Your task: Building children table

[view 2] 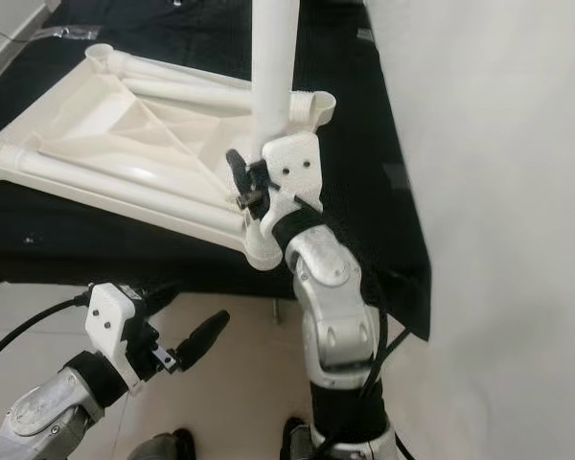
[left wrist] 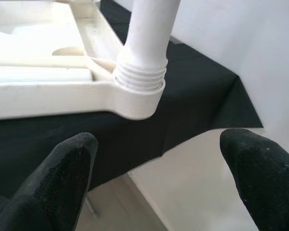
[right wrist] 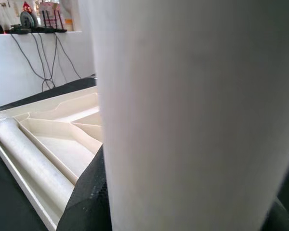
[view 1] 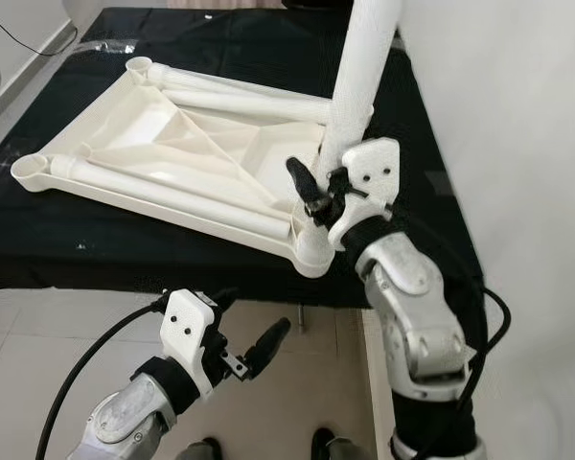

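The white leg (view 1: pixel 364 67) runs off the top edge of both eye views, so its upper end cannot be seen. In the right wrist view it stands close and blurred, hiding most of the tabletop (right wrist: pixel 53 144) behind it. The right gripper (view 1: pixel 318 196) covers the leg's lower part. The left arm (view 1: pixel 125 417) is cut off at the bottom left.

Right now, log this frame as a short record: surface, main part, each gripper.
surface: black cloth on a raised top
tabletop: white tabletop lying upside down, corner sockets up
leg: white leg upright in the near corner socket, threads showing
right gripper: shut on the leg
left gripper: open, low, off the cloth edge
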